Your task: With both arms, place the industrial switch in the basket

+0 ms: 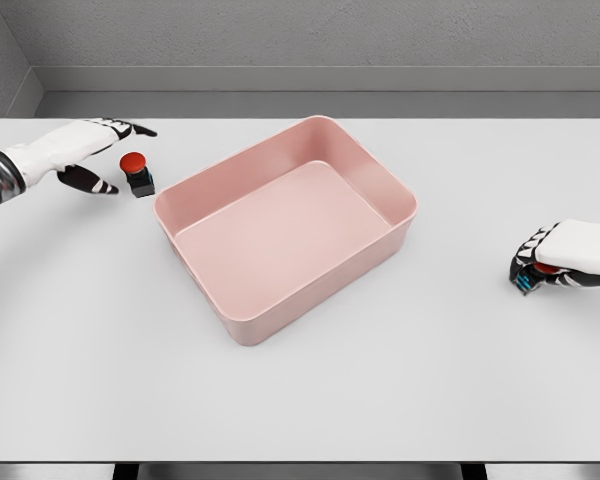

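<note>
A pink rectangular basket [380, 170] sits in the middle of the white table, turned at an angle, with nothing inside. An industrial switch [135, 174] with a red button on a dark body stands upright just left of the basket. My left hand [105, 155] hovers beside it with fingers spread, thumb below and fingers above, not touching it. At the right edge my right hand [545, 262] is curled around a second switch [536, 273], of which only a bit of red and teal shows under the fingers.
The white table [300, 400] stretches wide around the basket. A grey wall and floor strip lie behind the far edge.
</note>
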